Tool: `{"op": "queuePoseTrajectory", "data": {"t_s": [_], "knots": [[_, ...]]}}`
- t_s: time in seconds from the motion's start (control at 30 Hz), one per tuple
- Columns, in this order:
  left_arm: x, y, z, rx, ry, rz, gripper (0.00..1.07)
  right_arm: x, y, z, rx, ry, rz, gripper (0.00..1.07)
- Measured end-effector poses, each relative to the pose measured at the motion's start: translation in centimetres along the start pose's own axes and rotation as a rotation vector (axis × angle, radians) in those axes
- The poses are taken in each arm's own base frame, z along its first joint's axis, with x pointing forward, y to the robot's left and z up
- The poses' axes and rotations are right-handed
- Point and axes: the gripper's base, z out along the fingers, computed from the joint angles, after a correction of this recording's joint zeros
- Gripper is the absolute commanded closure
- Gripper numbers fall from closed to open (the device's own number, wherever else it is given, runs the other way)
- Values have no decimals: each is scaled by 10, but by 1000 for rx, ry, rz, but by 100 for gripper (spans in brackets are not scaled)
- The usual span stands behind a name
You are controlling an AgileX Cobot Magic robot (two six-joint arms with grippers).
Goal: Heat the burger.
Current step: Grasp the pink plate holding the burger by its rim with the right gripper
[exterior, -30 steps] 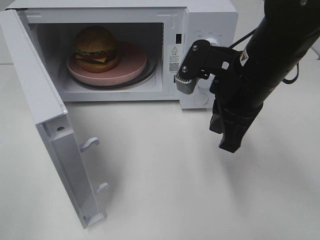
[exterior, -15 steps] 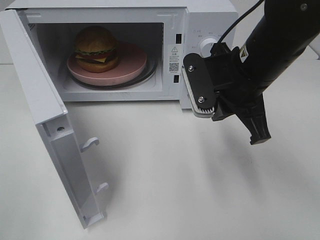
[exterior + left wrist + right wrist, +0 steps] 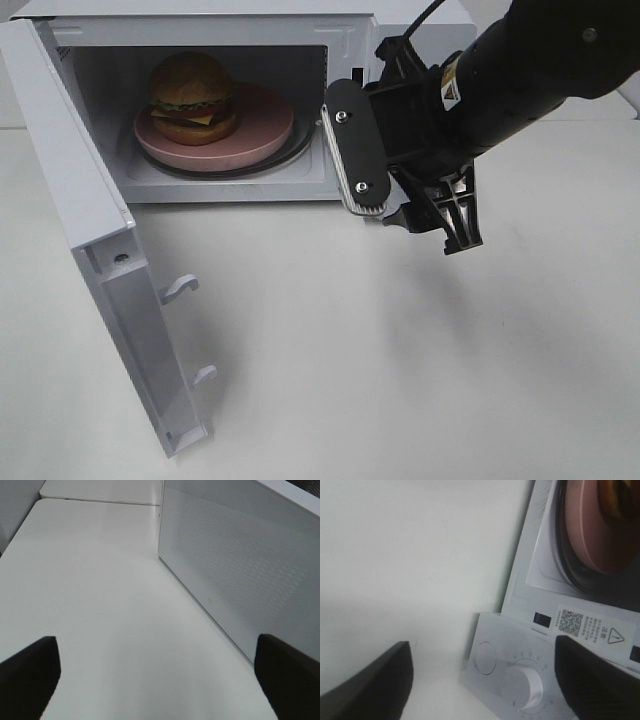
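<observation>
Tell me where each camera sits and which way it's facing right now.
Exterior high: mounted high, looking down at the table, the open microwave and the burger on its plate; shows the right arm and open right pincer.
Left wrist: on its arm, looking along the table at the microwave's dotted white panel; shows the open left pincer.
Right wrist: on the right arm, facing the dial; shows its fingers.
Shared: exterior and right wrist both show plate and burger.

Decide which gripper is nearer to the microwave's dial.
Right. The right gripper hovers open, facing the dial; the left gripper faces only table and a perforated white panel.
</observation>
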Motion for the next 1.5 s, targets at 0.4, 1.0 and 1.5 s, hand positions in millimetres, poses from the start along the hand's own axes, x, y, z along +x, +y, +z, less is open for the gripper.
{"op": "queuePoseTrajectory", "data": {"t_s": [0.4, 1.0, 1.5], "knots": [[0, 0, 0, 0, 0, 0, 9, -13, -14, 22, 25, 2, 22, 25], [0, 0, 0, 0, 0, 0, 9, -45, -44, 73, 93, -65, 37, 26], [0, 0, 0, 0, 0, 0, 9, -60, -66, 122, 120, -89, 115, 26]]}}
